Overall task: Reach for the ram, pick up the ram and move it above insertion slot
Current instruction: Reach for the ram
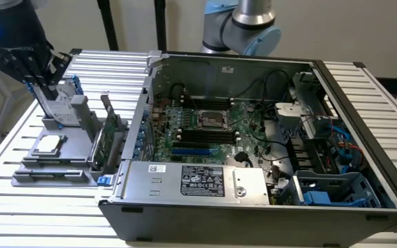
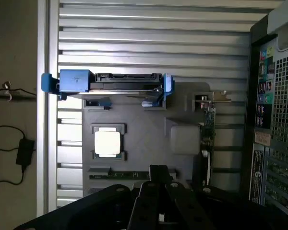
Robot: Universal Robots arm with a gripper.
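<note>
The ram is a thin green strip lying in a slot at one end of the grey parts holder; in the exterior view that slot end is the holder's near edge. My gripper hangs above the holder's near half, clear of the upright hard drive in its blue caddy. It is shut with nothing in it. In the wrist view its black fingers are pressed together close beside the ram. The motherboard's black memory slots lie inside the open computer case.
On the holder sit a silver processor and an upright green expansion card with a metal bracket. The case walls and power supply rise to the exterior view's right of the holder. Ribbed metal table surrounds both.
</note>
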